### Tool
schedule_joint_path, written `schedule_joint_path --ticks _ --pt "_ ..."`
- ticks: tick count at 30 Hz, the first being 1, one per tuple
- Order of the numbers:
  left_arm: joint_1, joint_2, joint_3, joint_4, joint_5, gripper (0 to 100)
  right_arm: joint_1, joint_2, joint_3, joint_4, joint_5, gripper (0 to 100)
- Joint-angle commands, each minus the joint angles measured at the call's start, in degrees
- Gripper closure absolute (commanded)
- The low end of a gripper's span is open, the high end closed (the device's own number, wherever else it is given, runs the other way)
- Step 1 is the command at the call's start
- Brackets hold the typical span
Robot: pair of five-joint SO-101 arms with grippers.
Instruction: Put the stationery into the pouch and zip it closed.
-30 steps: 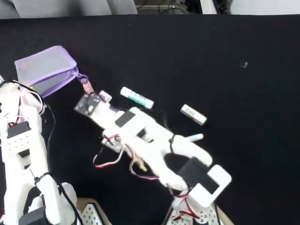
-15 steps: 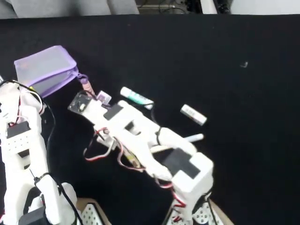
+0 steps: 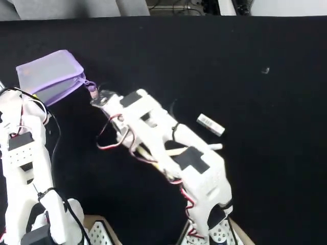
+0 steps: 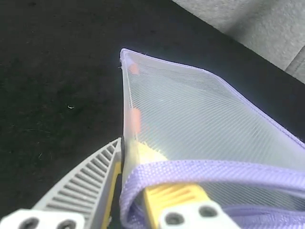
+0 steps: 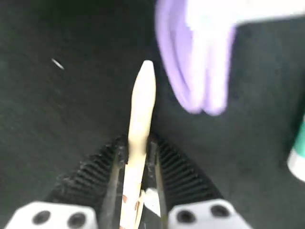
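Observation:
The purple mesh pouch (image 3: 51, 76) lies at the table's far left, its mouth facing the middle. My left gripper (image 4: 126, 148) is shut on the pouch (image 4: 205, 119) at its zip edge, one finger inside and one outside. My right gripper (image 3: 100, 98) sits near the end of the pouch's strap, shut on a pale pen (image 5: 139, 119). The pen's tip points beside the purple strap loop. The pinkish zip pull sits at the pouch's corner. A small white labelled piece (image 3: 210, 124) and a white pen (image 3: 213, 147) lie to the right of the right arm.
The black table (image 3: 255, 61) stretches wide to the right and back. The right arm (image 3: 168, 148) crosses the middle of the table diagonally. A green-and-white item (image 5: 298, 162) peeks in at the right wrist view's edge. The left arm (image 3: 23, 163) stands along the left edge.
The right arm has shifted a little, and its gripper has closed on the pen. The green-and-white stick on the table is now covered by that arm. The left arm kept still.

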Motion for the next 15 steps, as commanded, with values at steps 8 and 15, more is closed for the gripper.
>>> schedule_joint_path --ticks 8,15 --pt "0.2 -0.4 -0.6 -1.2 0.7 97 5.1 -25.2 5.3 2.5 0.3 98.8" --pt "2.3 -0.4 -1.5 1.6 0.6 97 5.3 -42.9 12.2 -5.7 -0.2 98.8"
